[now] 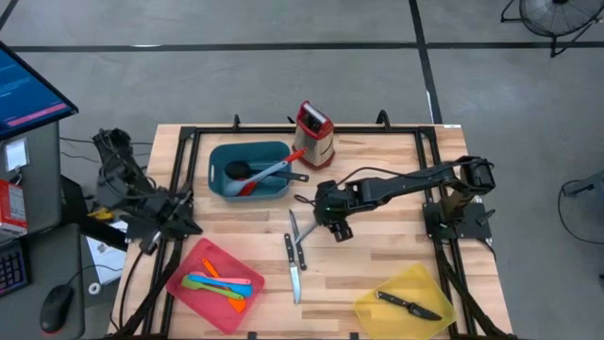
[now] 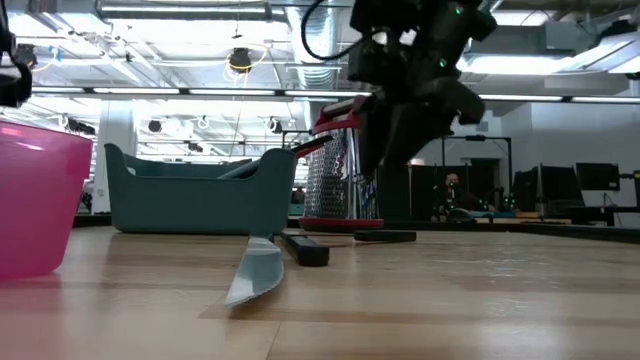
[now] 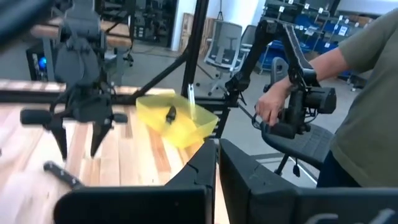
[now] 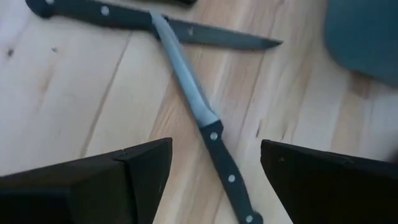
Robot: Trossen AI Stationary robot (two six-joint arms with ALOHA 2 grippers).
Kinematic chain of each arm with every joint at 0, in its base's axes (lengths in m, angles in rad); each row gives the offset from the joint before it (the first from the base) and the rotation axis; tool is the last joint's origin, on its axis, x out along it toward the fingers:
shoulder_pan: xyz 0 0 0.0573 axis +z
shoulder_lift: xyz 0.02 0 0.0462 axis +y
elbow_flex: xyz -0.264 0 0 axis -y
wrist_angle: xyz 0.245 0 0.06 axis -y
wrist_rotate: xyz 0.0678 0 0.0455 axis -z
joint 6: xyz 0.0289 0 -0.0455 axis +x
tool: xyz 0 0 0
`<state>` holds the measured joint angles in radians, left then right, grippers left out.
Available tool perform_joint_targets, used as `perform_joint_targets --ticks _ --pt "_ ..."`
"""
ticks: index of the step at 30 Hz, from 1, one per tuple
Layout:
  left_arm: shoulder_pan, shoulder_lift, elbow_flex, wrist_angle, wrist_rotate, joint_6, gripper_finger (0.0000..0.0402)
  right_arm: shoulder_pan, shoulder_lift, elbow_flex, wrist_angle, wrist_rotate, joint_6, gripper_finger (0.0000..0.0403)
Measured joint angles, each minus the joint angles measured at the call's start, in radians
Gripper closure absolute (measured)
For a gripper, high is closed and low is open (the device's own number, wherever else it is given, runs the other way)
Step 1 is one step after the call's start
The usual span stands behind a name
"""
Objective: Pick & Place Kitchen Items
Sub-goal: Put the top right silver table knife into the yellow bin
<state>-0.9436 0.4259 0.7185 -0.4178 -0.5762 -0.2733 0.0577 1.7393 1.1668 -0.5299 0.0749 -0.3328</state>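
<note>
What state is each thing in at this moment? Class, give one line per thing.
right gripper: open, hovering over the crossed knives
crossed knives: flat on the table, one blade over the other
third knife: flat on the table, apart
teal tray: holds ladle and spoons
red tray: holds small plastic utensils
yellow tray: holds one knife
grater: upright
left gripper: shut, over the table by its left edge

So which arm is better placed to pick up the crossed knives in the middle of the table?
The right. Its gripper hangs open over the crossed knives, its fingers either side of one handle in its wrist view. The left gripper sits shut at the table's left edge, far from them.
</note>
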Motion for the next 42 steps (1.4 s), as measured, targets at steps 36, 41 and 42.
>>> perform_joint_targets --ticks 36,41,42 --pt "0.001 -0.345 -0.709 0.490 0.028 -0.272 0.0401 -0.043 0.198 0.030 -0.075 -0.005 0.053 0.0359" --pt "0.002 -0.340 -0.712 0.512 0.027 -0.217 0.0401 -0.046 0.201 0.048 -0.111 0.003 0.140 0.0368" --pt "0.002 -0.340 -0.712 0.530 0.027 -0.198 0.0401 -0.045 0.201 0.049 -0.112 0.004 0.153 0.0368"
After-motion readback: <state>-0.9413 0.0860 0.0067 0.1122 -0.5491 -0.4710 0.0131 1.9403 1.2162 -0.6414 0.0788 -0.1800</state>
